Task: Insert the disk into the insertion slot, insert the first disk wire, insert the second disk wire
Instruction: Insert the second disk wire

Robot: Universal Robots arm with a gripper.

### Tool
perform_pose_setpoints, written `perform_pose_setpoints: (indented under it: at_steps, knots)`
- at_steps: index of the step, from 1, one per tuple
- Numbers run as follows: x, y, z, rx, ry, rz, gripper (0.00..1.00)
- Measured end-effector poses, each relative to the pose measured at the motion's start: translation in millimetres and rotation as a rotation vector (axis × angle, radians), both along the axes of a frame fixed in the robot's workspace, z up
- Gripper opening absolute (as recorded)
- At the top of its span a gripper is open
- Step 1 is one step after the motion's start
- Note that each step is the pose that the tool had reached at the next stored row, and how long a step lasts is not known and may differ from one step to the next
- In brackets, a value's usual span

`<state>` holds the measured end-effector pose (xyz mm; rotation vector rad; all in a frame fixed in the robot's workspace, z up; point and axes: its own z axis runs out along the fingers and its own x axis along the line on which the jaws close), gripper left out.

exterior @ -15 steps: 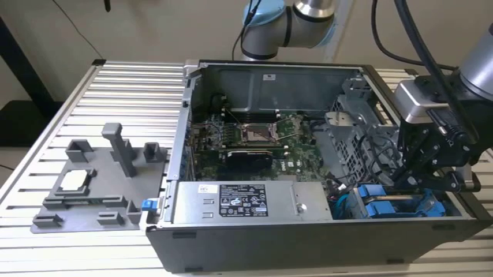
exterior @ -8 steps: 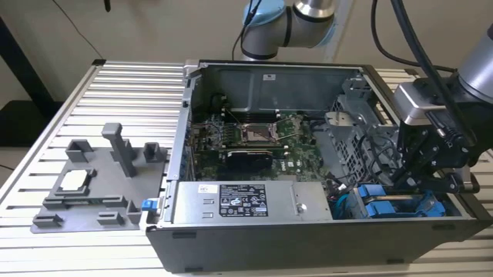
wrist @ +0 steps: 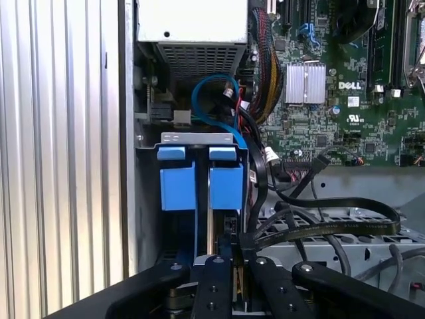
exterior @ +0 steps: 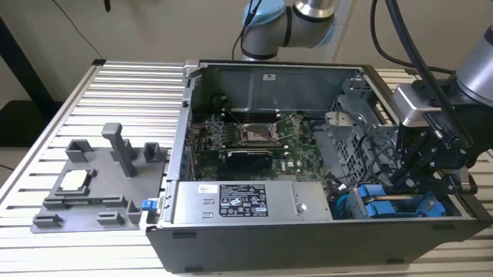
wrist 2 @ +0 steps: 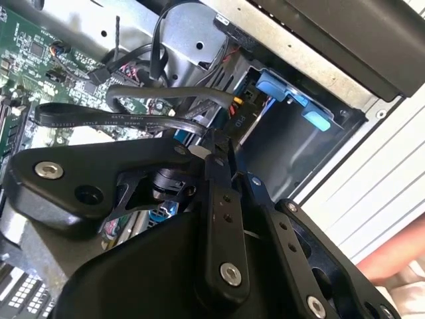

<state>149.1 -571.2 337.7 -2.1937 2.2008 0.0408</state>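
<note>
Gripper: your gripper (wrist: pixel 222 266) sits low over the drive cage; its jaws look nearly closed, perhaps pinching a thin edge, though you cannot tell for sure.
Disk: two blue carriers stand side by side in the insertion slot (wrist: pixel 197 138); the disk (wrist: pixel 226 187) is the one below your fingers.
Axis: long axis runs down into the bay, blue tab outward.
Risk: the black cables (wrist: pixel 319 222) crowd close; they could snag your fingers or skew the disk.

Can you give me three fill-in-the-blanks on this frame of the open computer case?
1. The black pincer hangs over the ___ plastic drive carriers.
2. The grey labelled power-supply box lies on the exterior view's ___ of those carriers.
3. The grey moulded parts tray rests on the ribbed metal ___.

Missing: blue; left; table
</note>
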Motion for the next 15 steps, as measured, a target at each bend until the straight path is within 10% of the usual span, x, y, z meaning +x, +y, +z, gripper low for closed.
perform_pose_setpoints:
  at_steps: [15]
  knots:
    - [0.0, 0.1, 6.2, 0.0011, 0.0, -0.004, 0.24]
